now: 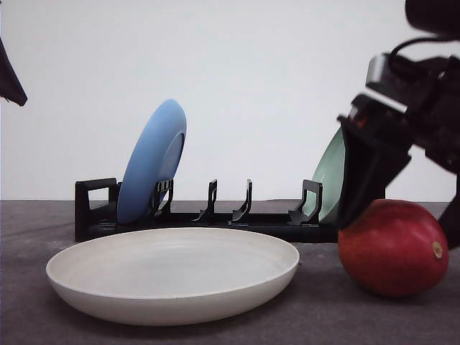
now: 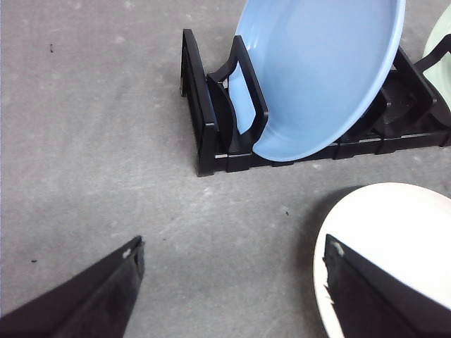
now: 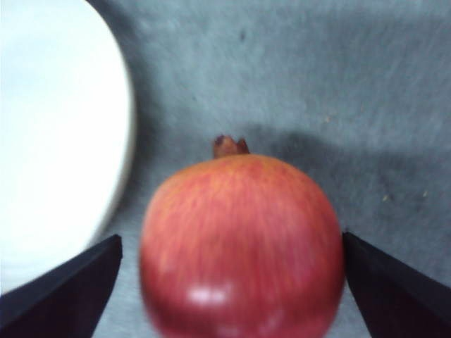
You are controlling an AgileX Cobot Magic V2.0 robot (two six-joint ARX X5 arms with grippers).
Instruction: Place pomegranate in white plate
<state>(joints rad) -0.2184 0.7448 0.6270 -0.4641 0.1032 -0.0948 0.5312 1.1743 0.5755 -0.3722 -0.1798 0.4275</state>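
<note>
The pomegranate (image 1: 394, 249) rests on the worktop (image 1: 29, 237) right of the white plate (image 1: 172, 273) — directly between the right gripper (image 3: 229, 282)'s spread, untouching fingers; that arm is nearer.

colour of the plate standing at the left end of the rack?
Light blue plate, plain with no pattern; clearest in the left wrist view.

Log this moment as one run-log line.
stage: pre-grasp | right gripper: open, straddling pomegranate on table | left gripper: open, idle | white plate: empty
</note>
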